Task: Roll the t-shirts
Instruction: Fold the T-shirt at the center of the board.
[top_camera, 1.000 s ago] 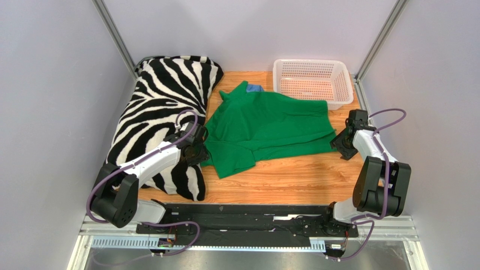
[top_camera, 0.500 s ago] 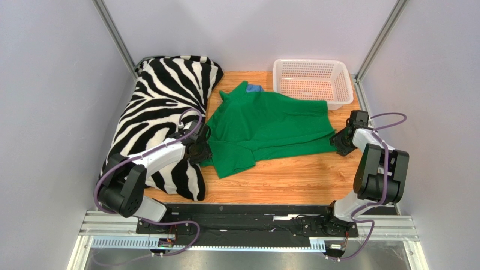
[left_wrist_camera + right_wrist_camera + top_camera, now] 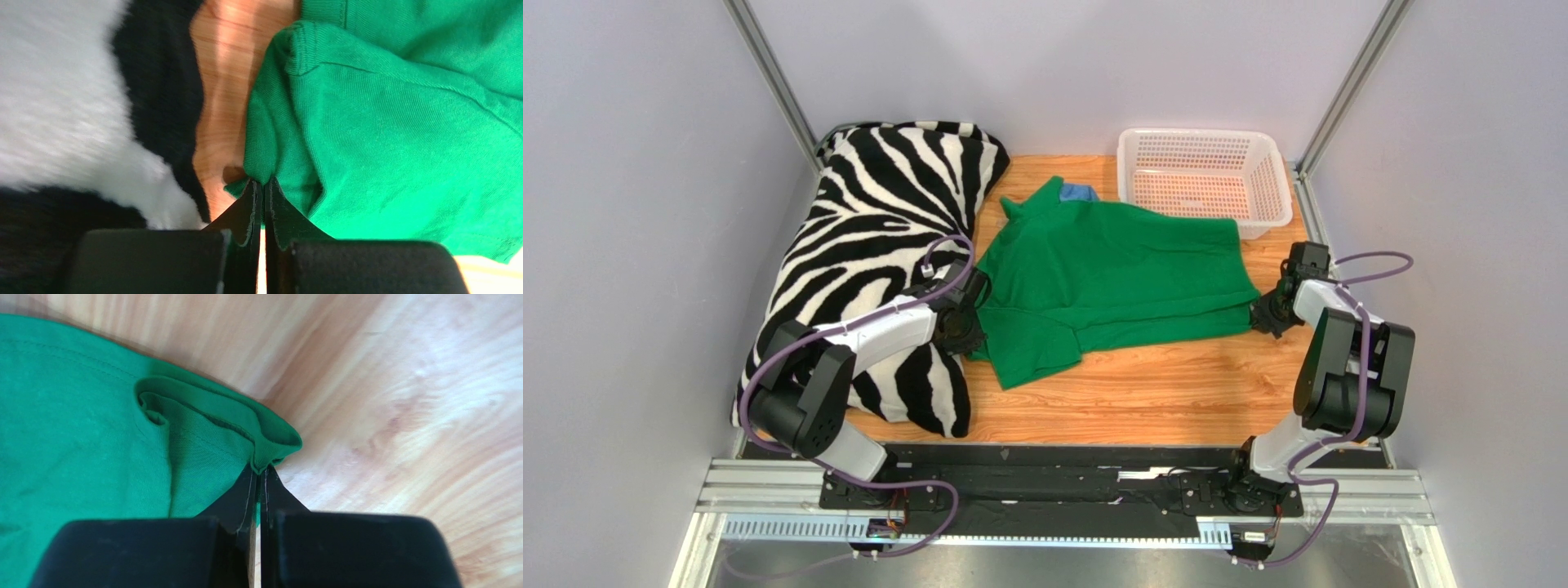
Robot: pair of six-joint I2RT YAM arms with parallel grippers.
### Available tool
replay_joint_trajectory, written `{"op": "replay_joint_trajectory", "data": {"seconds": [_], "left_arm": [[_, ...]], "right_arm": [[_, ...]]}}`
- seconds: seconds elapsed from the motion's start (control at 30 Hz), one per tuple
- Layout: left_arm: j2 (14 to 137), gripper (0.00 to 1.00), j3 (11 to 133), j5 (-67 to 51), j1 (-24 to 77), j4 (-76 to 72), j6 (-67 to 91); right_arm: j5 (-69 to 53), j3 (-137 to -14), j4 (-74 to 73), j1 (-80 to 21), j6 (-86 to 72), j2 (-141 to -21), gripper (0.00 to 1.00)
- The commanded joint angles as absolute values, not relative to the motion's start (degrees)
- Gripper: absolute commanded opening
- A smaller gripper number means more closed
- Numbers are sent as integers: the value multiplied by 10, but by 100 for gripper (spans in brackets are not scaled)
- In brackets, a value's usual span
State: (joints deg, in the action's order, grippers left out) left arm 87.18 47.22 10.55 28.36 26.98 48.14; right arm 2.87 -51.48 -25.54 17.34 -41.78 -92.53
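Observation:
A bright green t-shirt (image 3: 1112, 276) lies spread across the middle of the wooden table, partly folded and wrinkled. At its left edge my left gripper (image 3: 962, 328) is shut on a pinch of the t-shirt (image 3: 393, 135), right beside the pillow; the fabric bunches at the closed fingertips of the left gripper (image 3: 264, 182). At the shirt's right corner my right gripper (image 3: 1264, 315) is shut on the hem, and in the right wrist view the folded hem of the t-shirt (image 3: 92, 453) is caught between the tips of the right gripper (image 3: 263, 470).
A large zebra-striped pillow (image 3: 879, 233) fills the left side, touching my left arm. A white mesh basket (image 3: 1204, 178) stands at the back right. A bit of blue cloth (image 3: 1078, 192) peeks out behind the shirt's collar. Bare wood (image 3: 1136, 392) lies in front.
Both grippers have shut on the shirt's edges: the left moved in to the left edge, the right to the right corner.

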Motion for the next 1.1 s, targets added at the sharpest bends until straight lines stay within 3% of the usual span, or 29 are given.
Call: {"op": "replay_joint_trajectory", "data": {"seconds": [0.0, 0.6, 0.73, 0.77, 0.8, 0.83, 0.87, 0.93, 1.07], "left_arm": [[839, 0, 483, 113, 305, 282, 481], [630, 0, 341, 159, 401, 372, 590], [625, 0, 336, 156, 403, 363, 586], [628, 4, 342, 152, 403, 360, 568], [632, 9, 358, 150, 403, 361, 556], [629, 32, 366, 149, 404, 362, 528], [628, 42, 375, 147, 405, 363, 516], [616, 57, 398, 140, 405, 379, 480], [592, 59, 425, 105, 404, 408, 443]], "right_arm": [[71, -517, -307, 206, -418, -871, 0], [102, -406, -403, 288, -427, -711, 0], [87, -400, -405, 294, -417, -705, 12], [73, -399, -403, 293, -412, -701, 16], [63, -399, -404, 294, -405, -698, 26], [56, -400, -403, 293, -400, -692, 32], [46, -400, -405, 291, -397, -678, 44], [40, -400, -409, 287, -388, -662, 53], [71, -417, -429, 224, -369, -618, 58]]}}
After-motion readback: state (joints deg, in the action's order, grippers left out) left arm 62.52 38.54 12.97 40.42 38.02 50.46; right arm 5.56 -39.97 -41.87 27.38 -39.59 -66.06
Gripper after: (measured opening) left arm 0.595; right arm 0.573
